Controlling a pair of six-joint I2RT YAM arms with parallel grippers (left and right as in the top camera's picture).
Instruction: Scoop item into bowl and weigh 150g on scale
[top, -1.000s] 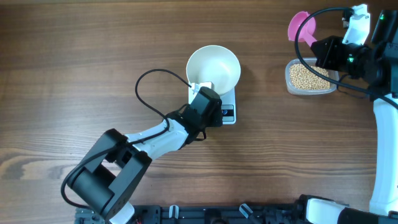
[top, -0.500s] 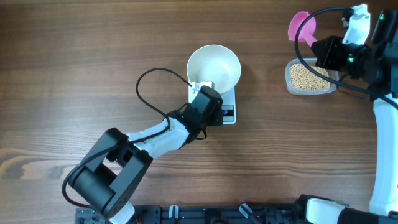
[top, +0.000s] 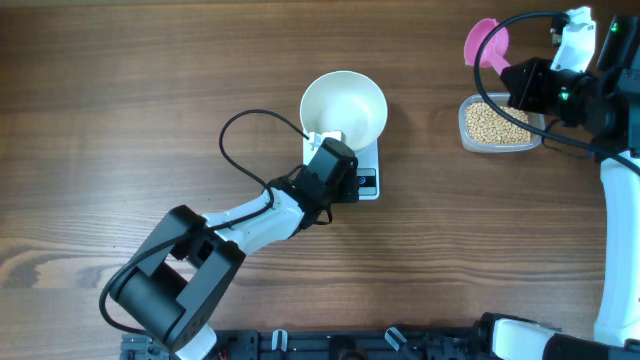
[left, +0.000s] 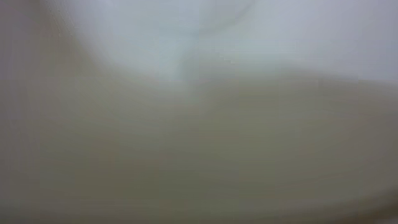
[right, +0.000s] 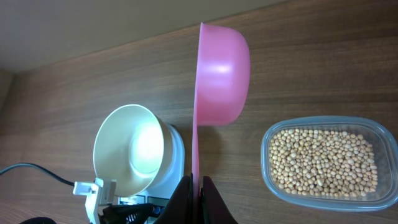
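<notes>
The white bowl stands empty on the small white scale, also seen in the right wrist view as bowl and scale. My left gripper sits low over the scale's front, against the bowl's near side. Its fingers are hidden and its wrist view is a pale blur. At the far right my right gripper is shut on the handle of a pink scoop, which is held on edge and empty. The beans fill a clear tub just below it.
A black cable loops from the left arm over the table left of the scale. The right arm's white column runs down the right edge. Bare wood lies between the scale and the tub.
</notes>
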